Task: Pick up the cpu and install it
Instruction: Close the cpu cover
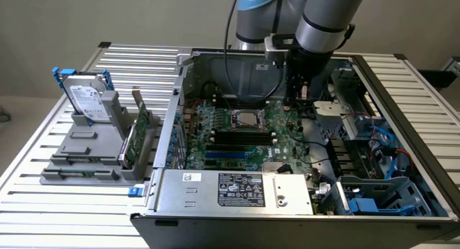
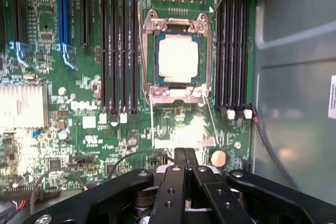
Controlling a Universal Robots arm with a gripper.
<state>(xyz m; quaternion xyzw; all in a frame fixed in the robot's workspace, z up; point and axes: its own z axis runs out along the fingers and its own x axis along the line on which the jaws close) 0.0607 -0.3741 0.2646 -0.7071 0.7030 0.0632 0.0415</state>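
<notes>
Silvery cpu [image 2: 177, 60] lies in metal-framed socket [image 2: 157, 92] | hand [image 2: 182, 155] closed, holding nothing

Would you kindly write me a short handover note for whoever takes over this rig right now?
Gripper: shut and holding nothing. It hangs over the motherboard inside the open computer case, apart from the socket.
cpu: lies flat in the socket, between the memory slots.
Done: the cpu is out of the gripper and sits in the socket.
Left: I cannot tell whether the socket's metal frame is latched over the cpu.
</notes>
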